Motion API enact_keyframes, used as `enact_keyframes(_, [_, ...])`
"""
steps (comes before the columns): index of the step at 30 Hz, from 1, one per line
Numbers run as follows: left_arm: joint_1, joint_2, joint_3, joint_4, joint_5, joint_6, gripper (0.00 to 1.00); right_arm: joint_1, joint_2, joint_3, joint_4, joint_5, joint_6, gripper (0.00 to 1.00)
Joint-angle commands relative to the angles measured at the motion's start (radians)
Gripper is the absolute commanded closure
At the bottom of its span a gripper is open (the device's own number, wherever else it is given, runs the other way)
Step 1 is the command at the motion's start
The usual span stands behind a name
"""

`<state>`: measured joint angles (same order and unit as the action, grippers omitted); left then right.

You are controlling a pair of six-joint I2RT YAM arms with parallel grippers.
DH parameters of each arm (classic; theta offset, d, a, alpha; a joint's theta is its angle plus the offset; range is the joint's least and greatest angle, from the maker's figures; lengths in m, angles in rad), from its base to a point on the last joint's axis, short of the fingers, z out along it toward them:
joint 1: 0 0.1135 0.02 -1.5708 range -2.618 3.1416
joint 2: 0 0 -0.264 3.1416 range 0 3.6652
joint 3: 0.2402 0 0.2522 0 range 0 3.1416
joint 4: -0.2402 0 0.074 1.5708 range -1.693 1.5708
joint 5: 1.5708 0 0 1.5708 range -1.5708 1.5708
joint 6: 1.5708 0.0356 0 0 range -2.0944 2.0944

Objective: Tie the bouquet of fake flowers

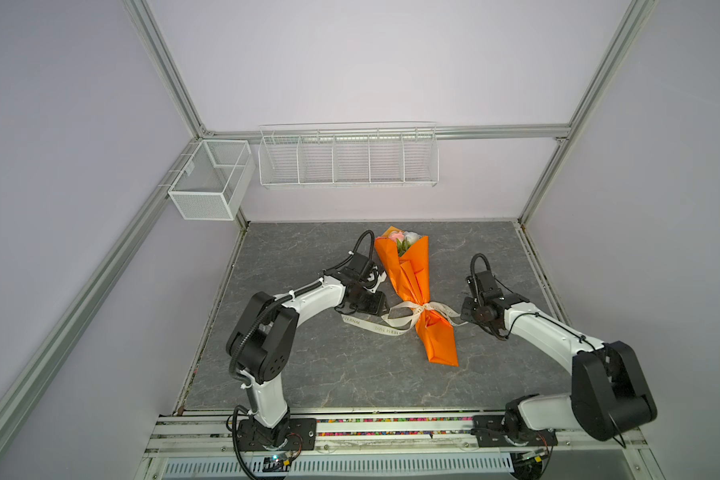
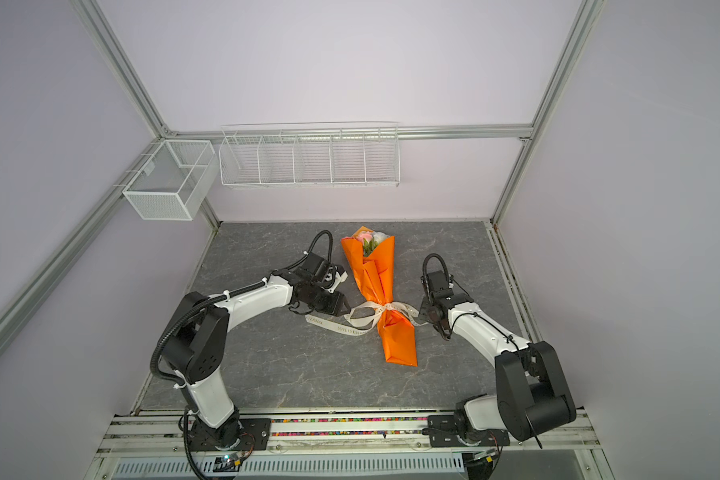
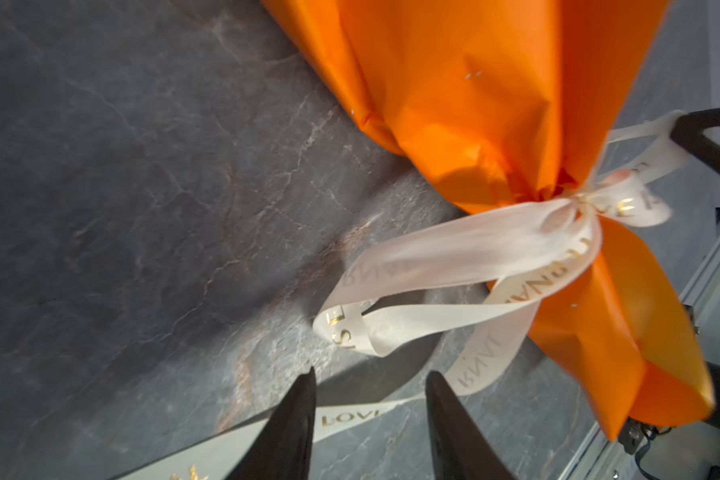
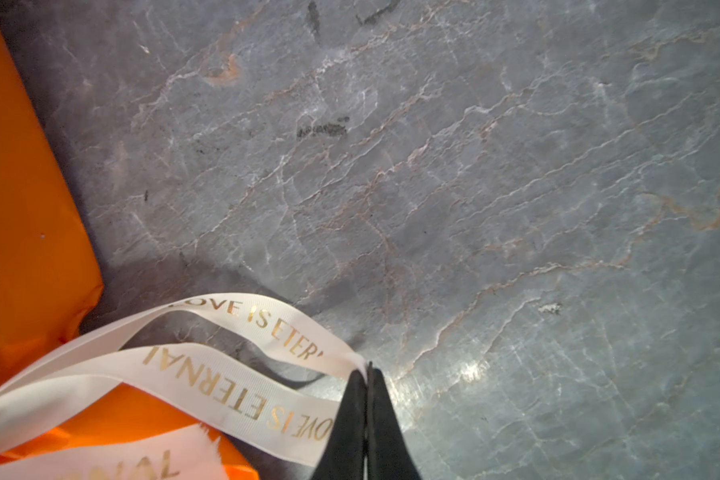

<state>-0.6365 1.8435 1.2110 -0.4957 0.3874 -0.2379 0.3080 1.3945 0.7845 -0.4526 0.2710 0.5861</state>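
Left gripper point(image 3: 371, 374): at 9 o'clock of the knot, jaws apart, holding nothing. A tail of the ribbon point(image 3: 474, 249) runs beneath the gap.
Bouquet point(image 1: 416, 291): flat at the centre of the table point(image 1: 308, 374), flowers point(image 1: 404, 239) toward 12 o'clock, ribbon tied at its waist.
Right gripper point(image 4: 368, 368): at 3 o'clock, closed on a ribbon loop.

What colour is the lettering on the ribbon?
Gold, on a cream ribbon; clearest in the right wrist view.
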Motion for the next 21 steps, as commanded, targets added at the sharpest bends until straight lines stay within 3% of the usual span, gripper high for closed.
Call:
enact_keyframes(1, [-0.010,0.017,-0.001,0.038,-0.044,-0.068,0.54,-0.006,0.005,0.024,-0.001,-0.019,-0.017,0.94])
enact_keyframes(9, [-0.076,0.047,0.005,0.036,-0.073,0.010,0.53,-0.006,0.034,0.036,-0.001,-0.037,-0.020,0.94])
enact_keyframes(21, [-0.081,0.113,0.049,0.012,-0.137,0.006,0.52,-0.006,0.047,0.049,-0.008,-0.053,-0.016,0.94])
